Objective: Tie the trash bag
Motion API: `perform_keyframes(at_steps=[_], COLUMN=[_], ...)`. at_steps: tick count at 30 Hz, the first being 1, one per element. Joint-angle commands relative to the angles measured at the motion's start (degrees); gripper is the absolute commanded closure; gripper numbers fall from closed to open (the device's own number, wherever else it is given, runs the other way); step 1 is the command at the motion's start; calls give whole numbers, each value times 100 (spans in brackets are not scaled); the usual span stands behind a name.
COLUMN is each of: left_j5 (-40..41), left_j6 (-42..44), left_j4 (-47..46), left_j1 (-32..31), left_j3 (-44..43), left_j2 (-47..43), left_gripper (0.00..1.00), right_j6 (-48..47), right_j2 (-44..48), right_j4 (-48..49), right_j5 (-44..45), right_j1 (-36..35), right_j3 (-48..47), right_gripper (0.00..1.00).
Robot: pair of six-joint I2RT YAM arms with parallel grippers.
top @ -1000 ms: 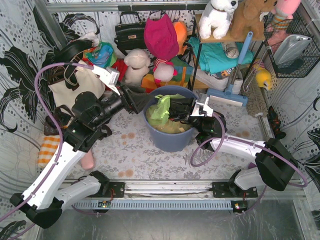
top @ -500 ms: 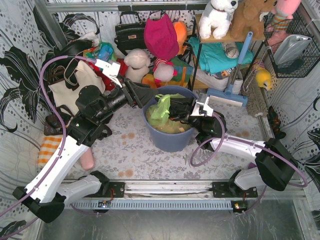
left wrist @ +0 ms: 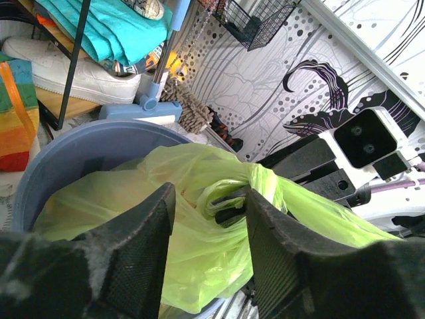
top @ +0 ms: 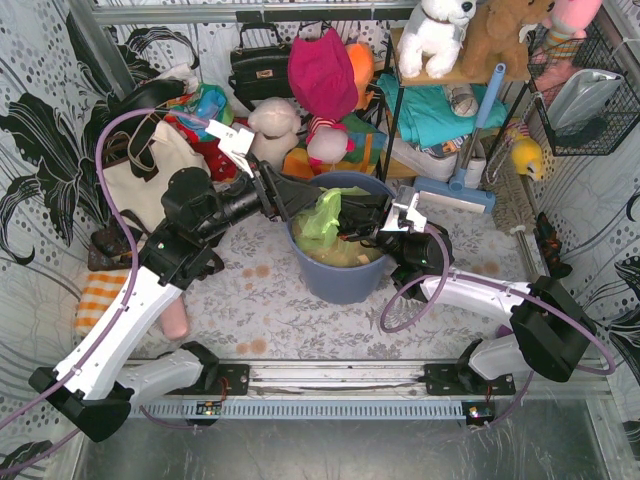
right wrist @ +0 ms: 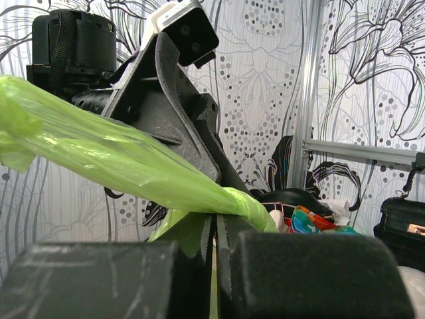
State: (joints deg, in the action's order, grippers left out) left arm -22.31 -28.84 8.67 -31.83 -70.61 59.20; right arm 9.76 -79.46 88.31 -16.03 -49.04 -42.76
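Trash bag (top: pixel 322 214): thin see-through lime-green plastic. It sits in the round blue-grey bin (top: pixel 337 276) in the middle of the tabletop (top: pixel 250 312), which has a grey floral-print cover. The bag's body lines the bin, slack and wrinkled, and brownish stuff shows through low down. Its top is gathered into a crumpled bunch that sticks up above the rim.

My right fingers (right wrist: pixel 292 272) are black, blocky and grainy. They are pressed together, clamped on a stretched, twisted strand of the bag (right wrist: pixel 133 166). The strand runs taut up and away to the left in the wrist view, glossy with fine creases. From above, this arm reaches in over the bin's right rim.

My left fingers (left wrist: pixel 143 239) are the same rough black wedges. They stand apart, coming in over the bin's left rim (left wrist: pixel 66 149). A rolled, knot-like fold of the bag (left wrist: pixel 199 256) shows in the gap between the tips, but I cannot tell if either finger touches it. Smooth puffy plastic billows below them.
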Motion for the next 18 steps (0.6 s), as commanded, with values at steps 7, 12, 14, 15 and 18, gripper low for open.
perform_keyframes(at_steps=[7,12,14,15,18], left_j5=[-193,-313,-358,-374,-436], left_j6=[-1,-61,-67,-70,-69], left_j4=[-295,-377,-380,-385,-433], left_j1=[-24,-25,-33,-29,-33], left_j3=[7,70,98,107,137], left_j2=[26,37,18,21,-19], left_gripper=[54,70,80,85,97], right_j6=[8,1,-9,-9,-12], right_j2=[37,52,60,62,70], right_j4=[153,153,158,160,151], right_j5=[22,75,82,78,81], right_j1=[26,23,20,17,19], right_j3=[-145,-130,-125,-127,-128], right_gripper=[100,100,100,100,100])
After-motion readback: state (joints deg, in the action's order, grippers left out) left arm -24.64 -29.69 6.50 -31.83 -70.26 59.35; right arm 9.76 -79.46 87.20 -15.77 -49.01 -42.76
